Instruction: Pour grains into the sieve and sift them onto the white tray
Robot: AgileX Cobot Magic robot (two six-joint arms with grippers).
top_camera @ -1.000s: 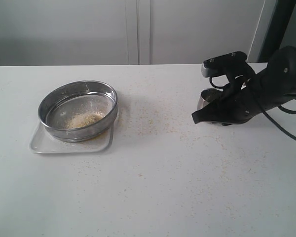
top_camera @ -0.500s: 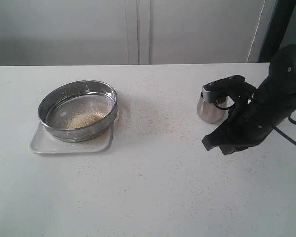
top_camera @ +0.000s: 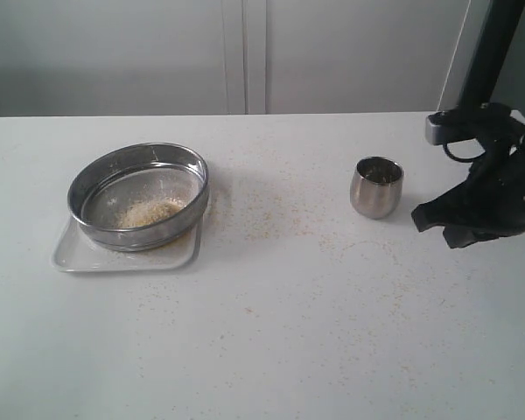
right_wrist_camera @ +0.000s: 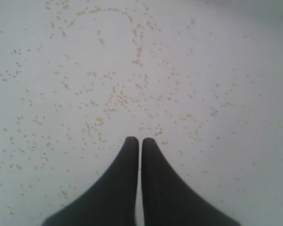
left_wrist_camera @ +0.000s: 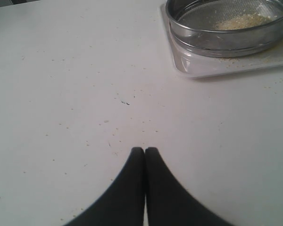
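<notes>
The steel sieve [top_camera: 138, 194] rests on the white tray [top_camera: 79, 255] at the left, with a heap of yellow-tan grains [top_camera: 147, 212] on its mesh. The left wrist view shows the sieve [left_wrist_camera: 226, 29], its grains [left_wrist_camera: 239, 21] and the tray [left_wrist_camera: 217, 68] too. A small steel cup [top_camera: 376, 186] stands upright on the table to the right, apart from both grippers. My right gripper [top_camera: 417, 216] hangs just right of the cup, shut with nothing in it; its fingertips [right_wrist_camera: 140, 140] point at scattered grains. My left gripper [left_wrist_camera: 144, 150] is shut, empty, over bare table short of the tray.
Loose grains [top_camera: 267, 219] are strewn over the white table between the sieve and the cup, and more lie under the right gripper [right_wrist_camera: 113, 96]. A dark upright post [top_camera: 488, 52] stands at the back right.
My right arm has drawn back to the right, away from the cup, which now stands alone on the table. The sieve and tray have not moved.
</notes>
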